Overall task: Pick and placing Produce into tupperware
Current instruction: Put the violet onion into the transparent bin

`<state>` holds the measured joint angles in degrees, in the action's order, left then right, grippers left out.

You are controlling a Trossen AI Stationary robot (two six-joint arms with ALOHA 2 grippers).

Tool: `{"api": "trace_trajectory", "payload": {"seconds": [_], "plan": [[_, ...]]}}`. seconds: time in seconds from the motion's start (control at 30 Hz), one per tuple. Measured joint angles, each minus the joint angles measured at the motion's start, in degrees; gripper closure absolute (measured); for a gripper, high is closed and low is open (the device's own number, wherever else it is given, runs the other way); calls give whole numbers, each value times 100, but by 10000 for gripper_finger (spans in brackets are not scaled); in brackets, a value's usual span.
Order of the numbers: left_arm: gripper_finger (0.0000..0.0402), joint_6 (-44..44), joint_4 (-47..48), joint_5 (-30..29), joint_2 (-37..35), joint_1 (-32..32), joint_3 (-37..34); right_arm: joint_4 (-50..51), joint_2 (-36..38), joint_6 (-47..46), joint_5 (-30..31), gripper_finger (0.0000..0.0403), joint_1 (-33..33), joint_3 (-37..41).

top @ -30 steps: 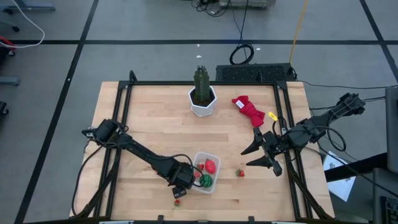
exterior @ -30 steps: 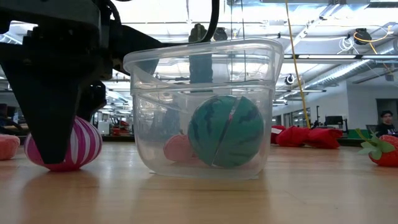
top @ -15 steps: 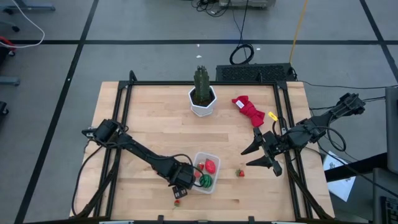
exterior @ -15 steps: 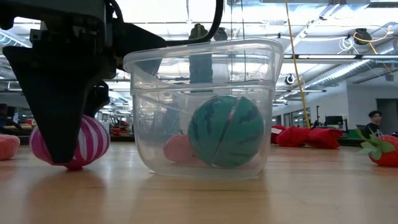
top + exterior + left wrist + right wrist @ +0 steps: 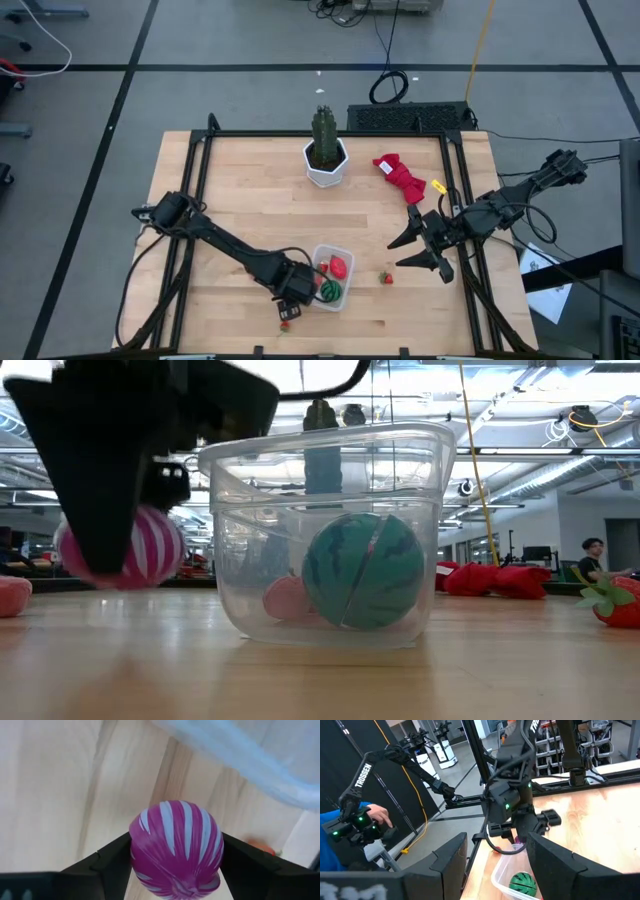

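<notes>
Fingers (image 5: 107,865) of the left gripper (image 5: 175,865) press on both sides of a purple-and-white striped ball (image 5: 176,849), holding it pinched between them. In the low view the striped ball (image 5: 140,547) hangs clear of the wooden surface (image 5: 320,680), just beside the wall of the clear tupperware (image 5: 325,540). Inside the tupperware lie a green striped ball (image 5: 363,570) and a pink-red piece (image 5: 285,600). From above, the left gripper (image 5: 293,290) sits at the tupperware's (image 5: 331,277) edge, with a tiny red bit (image 5: 285,324) just beyond it on the surface. A small strawberry (image 5: 385,278) lies farther off, between the tupperware and the right gripper (image 5: 425,245), whose fingers stand parted and empty above the surface. A red cloth bundle (image 5: 400,177) and a potted cactus (image 5: 325,148) sit at the far side.
</notes>
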<state>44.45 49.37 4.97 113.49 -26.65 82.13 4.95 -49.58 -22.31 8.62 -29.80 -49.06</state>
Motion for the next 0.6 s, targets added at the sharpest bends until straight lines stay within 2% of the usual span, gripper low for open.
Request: {"api": "trace_trajectory", "payload": {"seconds": [0.37,0.6], "plan": [[131,92,2141,-47,0,1,1184,4,0,-253,0,206,0,0],[131,-133,2546,-260,0,36,2031,3,0,-246,-50,206,1,-1]]}}
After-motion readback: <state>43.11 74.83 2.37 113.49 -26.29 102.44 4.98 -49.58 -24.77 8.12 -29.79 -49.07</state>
